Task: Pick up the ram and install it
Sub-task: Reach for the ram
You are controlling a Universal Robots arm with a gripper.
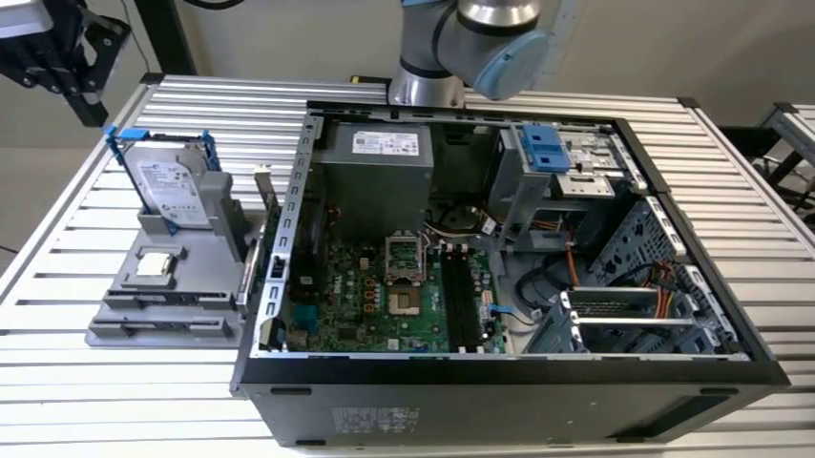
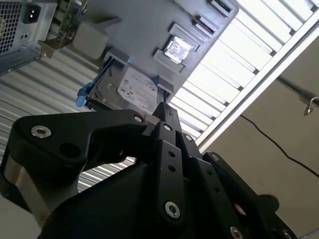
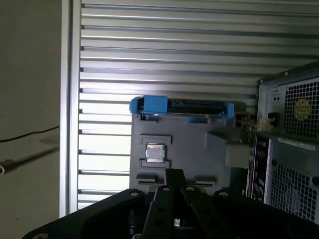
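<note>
Approach step: black claw (image 2: pixel 166 111), seemingly closed and empty, hovers over the grey plastic holder (image 1: pixel 140 315) at the exterior view's left; the long ram stick (image 1: pixel 263 197) standing there needs opened, aligned jaws.

Nothing stood between your gripper (image 3: pixel 173 174) and the grey holder (image 3: pixel 184 149). The hard drive (image 3: pixel 194 106) stood upright along one end of the holder, and the computer case (image 3: pixel 294 129) wall rose just beside the holder. The slatted surface (image 3: pixel 104 149) on the holder's other side gave you free room.
</note>
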